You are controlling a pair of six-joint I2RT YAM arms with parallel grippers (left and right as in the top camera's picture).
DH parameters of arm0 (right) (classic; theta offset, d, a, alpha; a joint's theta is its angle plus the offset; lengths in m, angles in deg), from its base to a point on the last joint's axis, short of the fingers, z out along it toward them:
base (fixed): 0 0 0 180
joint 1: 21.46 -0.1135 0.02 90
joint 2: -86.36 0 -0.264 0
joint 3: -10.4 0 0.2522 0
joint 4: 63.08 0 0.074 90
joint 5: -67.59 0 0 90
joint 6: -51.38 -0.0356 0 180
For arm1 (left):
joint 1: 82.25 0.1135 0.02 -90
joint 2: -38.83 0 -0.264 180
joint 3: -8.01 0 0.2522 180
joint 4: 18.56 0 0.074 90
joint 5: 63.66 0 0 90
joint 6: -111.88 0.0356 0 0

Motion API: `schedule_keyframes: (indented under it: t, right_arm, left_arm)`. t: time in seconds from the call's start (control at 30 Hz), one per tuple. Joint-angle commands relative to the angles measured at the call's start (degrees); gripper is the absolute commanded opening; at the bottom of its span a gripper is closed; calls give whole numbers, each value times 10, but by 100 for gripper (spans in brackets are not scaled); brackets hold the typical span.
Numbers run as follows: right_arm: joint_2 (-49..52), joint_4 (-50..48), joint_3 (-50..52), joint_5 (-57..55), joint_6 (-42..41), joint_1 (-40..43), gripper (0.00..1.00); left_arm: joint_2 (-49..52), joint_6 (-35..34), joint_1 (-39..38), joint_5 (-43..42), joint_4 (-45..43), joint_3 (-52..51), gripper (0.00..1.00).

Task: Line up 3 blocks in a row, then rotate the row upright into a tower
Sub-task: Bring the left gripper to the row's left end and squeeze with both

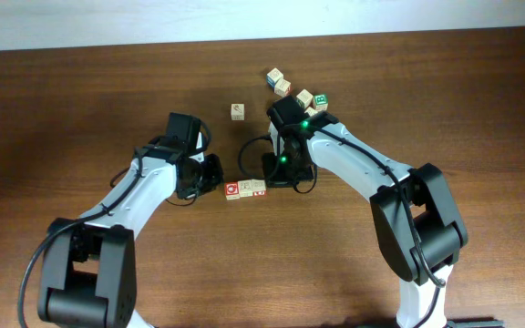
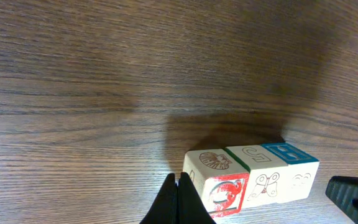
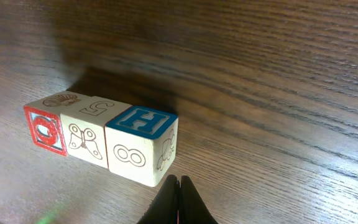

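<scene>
Overhead alone are stray cubes [image 1: 283, 87] seen beyond the blocks [image 1: 245, 189]; left gripper [image 2: 178, 186] and right gripper [image 3: 179, 186] are shown pressed together, empty, by wrist views.

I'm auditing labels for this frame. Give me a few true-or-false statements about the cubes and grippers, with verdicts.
1. The row of three pale wooden cubes lies between the two grippers, cubes touching. True.
2. The blue-topped wooden cube at one end shows an R on top. False: it shows an H.
3. The left gripper and right gripper stand open. False: both are shut, holding nothing.
4. A lone pale wooden cube lies apart from the row. True.
</scene>
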Motion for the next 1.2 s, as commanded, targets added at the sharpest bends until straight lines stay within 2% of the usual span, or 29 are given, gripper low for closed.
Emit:
schedule_keyframes:
  t: [0.0, 0.17, 0.6, 0.8, 1.17]
  right_arm:
    - [8, -7, 13, 15, 6, 4, 4]
    - [8, -10, 15, 18, 2, 4, 4]
    - [9, -20, 20, 18, -3, 4, 4]
    - [9, -20, 20, 18, -3, 4, 4]
    - [9, -26, 27, 18, -9, 4, 4]
  left_arm:
    - [-7, -10, -11, -6, -4, -5, 0]
    - [-7, -42, -21, 16, -16, -13, 0]
    - [21, -47, -22, 13, -38, -23, 0]
    - [21, 1, -22, -20, -46, -23, 0]
    - [21, 23, -22, -23, -37, -23, 0]
